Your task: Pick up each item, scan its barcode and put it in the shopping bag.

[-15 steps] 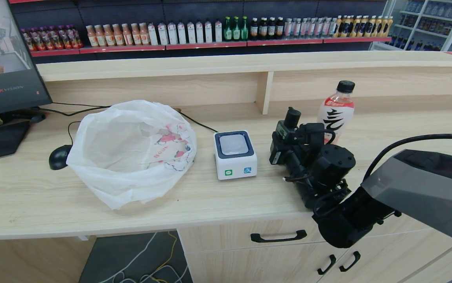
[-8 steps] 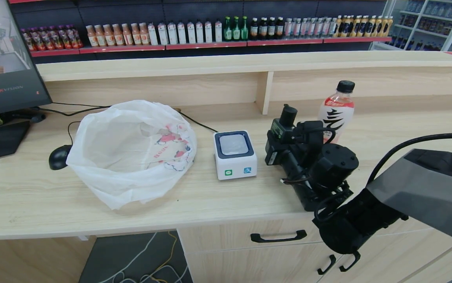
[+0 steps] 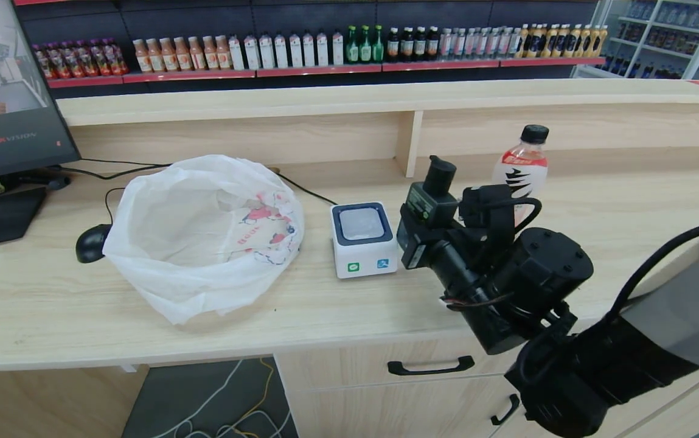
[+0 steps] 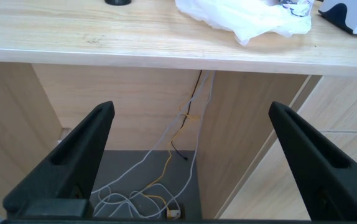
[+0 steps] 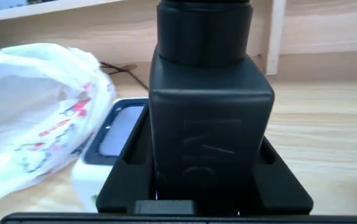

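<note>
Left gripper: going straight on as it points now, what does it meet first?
The left gripper aims below the counter: probably the hanging cables first, then the back panel behind them; depth is unclear.

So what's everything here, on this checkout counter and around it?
counter: one, light wood, across the front
shopping bag: one, white with red print, open, counter's left half
scanner: one, white with dark top, right of the bag
black bottle: one, black, just right of the scanner
drink bottle: one, red-and-white label, black cap, upright, back right
mouse: one, black, left of the bag
monitor: one, dark, far left
shelf bottles: many, mixed colours, shelves behind
cables: several, under the counter
left gripper: one, black, open, low before the counter
right gripper: one, black, holding the black bottle
</note>
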Controlling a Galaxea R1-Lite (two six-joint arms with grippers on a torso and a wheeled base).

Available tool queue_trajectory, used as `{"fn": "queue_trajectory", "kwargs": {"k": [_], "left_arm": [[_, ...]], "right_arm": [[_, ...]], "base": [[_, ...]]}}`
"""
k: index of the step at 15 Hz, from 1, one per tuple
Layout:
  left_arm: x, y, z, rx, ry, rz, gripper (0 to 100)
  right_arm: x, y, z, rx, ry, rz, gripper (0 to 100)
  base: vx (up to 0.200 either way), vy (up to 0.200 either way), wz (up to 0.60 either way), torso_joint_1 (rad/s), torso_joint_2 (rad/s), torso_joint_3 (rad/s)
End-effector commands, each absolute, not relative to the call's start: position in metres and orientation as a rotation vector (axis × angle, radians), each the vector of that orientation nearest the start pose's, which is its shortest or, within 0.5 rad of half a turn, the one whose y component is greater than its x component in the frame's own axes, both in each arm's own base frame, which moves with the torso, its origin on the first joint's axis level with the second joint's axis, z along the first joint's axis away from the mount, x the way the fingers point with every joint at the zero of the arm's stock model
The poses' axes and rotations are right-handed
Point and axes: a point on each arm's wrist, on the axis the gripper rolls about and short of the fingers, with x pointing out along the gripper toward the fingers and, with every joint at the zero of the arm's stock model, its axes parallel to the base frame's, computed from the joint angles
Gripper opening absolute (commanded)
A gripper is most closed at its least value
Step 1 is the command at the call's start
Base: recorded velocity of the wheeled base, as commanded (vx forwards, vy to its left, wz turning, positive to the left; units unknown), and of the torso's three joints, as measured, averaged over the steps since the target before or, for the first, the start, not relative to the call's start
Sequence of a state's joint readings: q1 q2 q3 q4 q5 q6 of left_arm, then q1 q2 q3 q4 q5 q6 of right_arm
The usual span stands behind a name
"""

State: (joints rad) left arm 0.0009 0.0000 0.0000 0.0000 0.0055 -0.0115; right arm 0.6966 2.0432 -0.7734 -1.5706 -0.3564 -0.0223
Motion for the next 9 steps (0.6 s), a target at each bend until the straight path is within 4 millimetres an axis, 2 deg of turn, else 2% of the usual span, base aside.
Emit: {"fn": "queue_trajectory", "kwargs": {"k": [1,2,3,6,9], "left_arm": [[-0.023,0.0,0.075,-0.012,0.0,0.008,100],[-0.023,0.0,0.075,-0.012,0.0,0.008,100],[-0.023,0.0,0.075,-0.012,0.0,0.008,100],[-0.023,0.0,0.075,-0.012,0.0,0.008,100],[-0.023,0.0,0.075,-0.012,0.0,0.008,100]], "right_arm": [[0.239,0.232,0.168,0.187,-0.267,0.435,0],[0.233,0.232,0.169,0.189,-0.262,0.451,0],[0.216,0.235,0.169,0.204,-0.242,0.496,0],[0.197,0.242,0.171,0.224,-0.232,0.557,0],[0.169,0.24,0.166,0.228,-0.184,0.633,0]], "base": [[0.0,0.0,0.0,0.0,0.0,0.0],[0.0,0.0,0.0,0.0,0.0,0.0],[0.0,0.0,0.0,0.0,0.0,0.0],[0.0,0.0,0.0,0.0,0.0,0.0],[0.0,0.0,0.0,0.0,0.0,0.0]]}}
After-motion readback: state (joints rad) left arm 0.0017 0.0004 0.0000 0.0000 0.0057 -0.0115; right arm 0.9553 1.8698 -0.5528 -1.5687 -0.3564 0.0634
